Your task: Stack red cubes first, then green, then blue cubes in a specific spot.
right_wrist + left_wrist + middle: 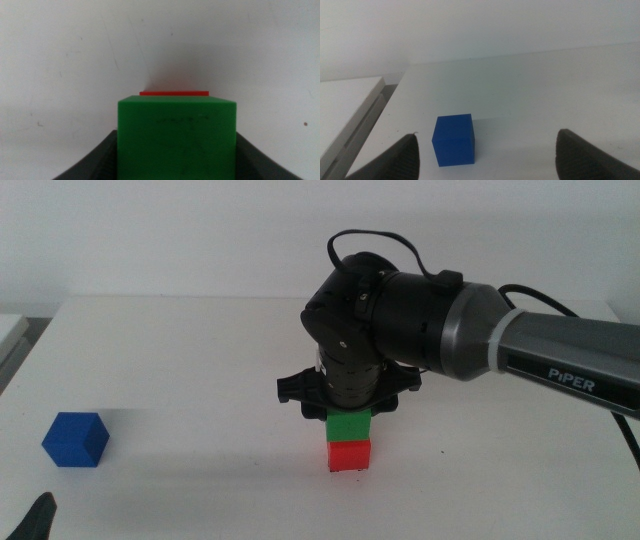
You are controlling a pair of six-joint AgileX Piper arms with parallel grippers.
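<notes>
While the left gripper (40, 515) waits at the lower left edge of the middle view with its jaws spread wide, the blue cube (76, 439) sits on the white table (200, 360) at the left, well apart from the stack. Right of centre, the green cube (349, 425) rests on the red cube (349, 454), the right gripper (349, 412) clamped on its sides from above.
</notes>
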